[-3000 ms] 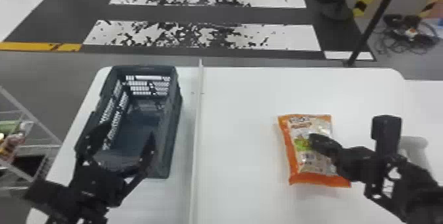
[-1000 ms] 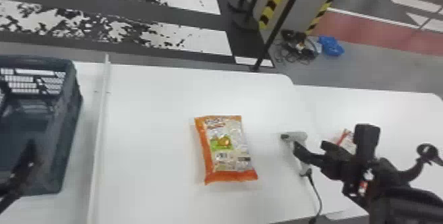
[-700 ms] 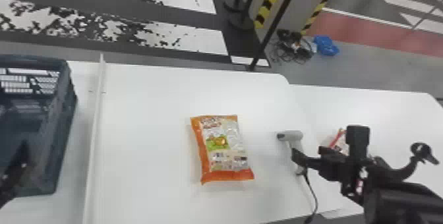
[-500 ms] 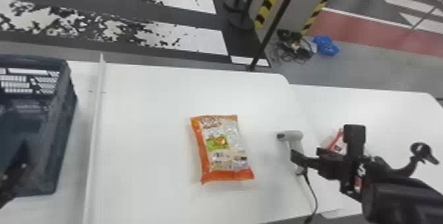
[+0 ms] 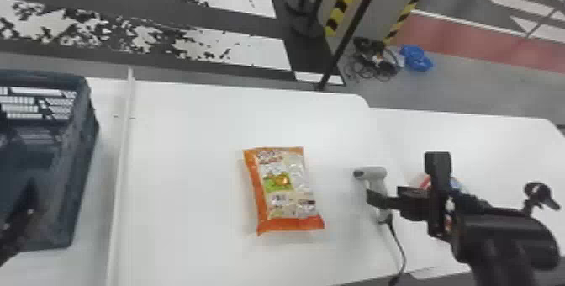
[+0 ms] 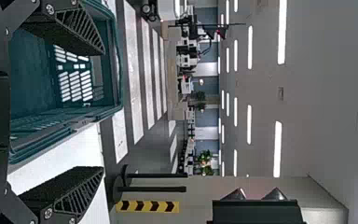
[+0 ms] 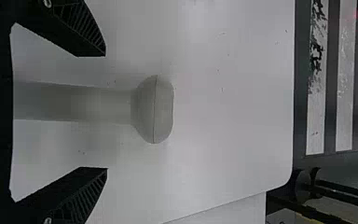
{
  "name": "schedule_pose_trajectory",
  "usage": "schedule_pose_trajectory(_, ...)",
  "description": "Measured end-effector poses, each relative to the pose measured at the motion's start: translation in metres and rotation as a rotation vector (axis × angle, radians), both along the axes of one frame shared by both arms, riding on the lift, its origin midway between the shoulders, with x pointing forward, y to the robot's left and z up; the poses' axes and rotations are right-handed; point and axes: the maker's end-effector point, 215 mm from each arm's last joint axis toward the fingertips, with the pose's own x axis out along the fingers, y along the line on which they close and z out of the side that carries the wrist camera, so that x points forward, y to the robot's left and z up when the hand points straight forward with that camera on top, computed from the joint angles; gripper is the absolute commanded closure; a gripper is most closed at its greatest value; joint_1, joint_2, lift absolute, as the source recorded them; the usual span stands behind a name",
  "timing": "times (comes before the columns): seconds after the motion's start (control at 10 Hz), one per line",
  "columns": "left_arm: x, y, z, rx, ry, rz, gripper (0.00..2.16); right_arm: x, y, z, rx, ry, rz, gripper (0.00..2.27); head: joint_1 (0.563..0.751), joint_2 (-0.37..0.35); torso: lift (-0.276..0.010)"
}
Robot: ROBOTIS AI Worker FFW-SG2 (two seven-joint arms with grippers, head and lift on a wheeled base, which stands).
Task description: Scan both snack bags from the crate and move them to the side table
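Left gripper (image 6: 103, 109) with fingers (image 6: 67, 191) spread apart near a slatted, open-topped teal crate (image 6: 107, 70) on a white table (image 6: 70, 151).

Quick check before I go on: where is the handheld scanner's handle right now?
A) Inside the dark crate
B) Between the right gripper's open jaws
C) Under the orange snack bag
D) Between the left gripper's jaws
B: the scanner's handle runs between the right gripper's jaws, which stand apart on either side of it.

place: lab-like test hall | far: zebra-striped floor (image 5: 260, 51) | far right: black-and-yellow hazard tape (image 5: 345, 1) | overhead: strip lights (image 6: 282, 32) | near: white table (image 5: 189, 171)
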Motion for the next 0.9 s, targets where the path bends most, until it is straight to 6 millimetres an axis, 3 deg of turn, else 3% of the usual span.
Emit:
schedule_pose_trajectory(0.1, 0.0, 0.0, 0.0, 0.0, 0.001, 0.0, 0.12, 0.003, 0.0, -0.004, -0.002, 0.013, 0.011, 0.54, 0.695, -0.35, -0.075)
schedule_pose_trajectory(0.2, -0.001, 0.0, -0.001, 0.0, 0.002, 0.0, 0.12, 0.006, 0.0, -0.007, -0.003, 0.023, 0.016, 1.26, 0.695, -0.35, -0.075)
schedule_pose_trajectory(0.3, -0.001, 0.001, 0.0, 0.0, 0.001, 0.001, 0.12, 0.008, -0.001, -0.008, -0.011, 0.029, 0.018, 2.25, 0.695, -0.35, -0.075)
schedule_pose_trajectory(0.7, -0.001, 0.001, -0.001, 0.0, 0.002, 0.002, 0.12, 0.002, -0.006, -0.013, -0.021, 0.064, -0.003, 2.26, 0.695, -0.35, -0.075)
schedule_pose_trajectory(0.9, -0.001, 0.001, 0.001, 0.002, 0.0, 0.0, 0.12, 0.0, -0.003, 0.0, -0.019, 0.042, -0.008, 2.26, 0.695, -0.35, -0.075)
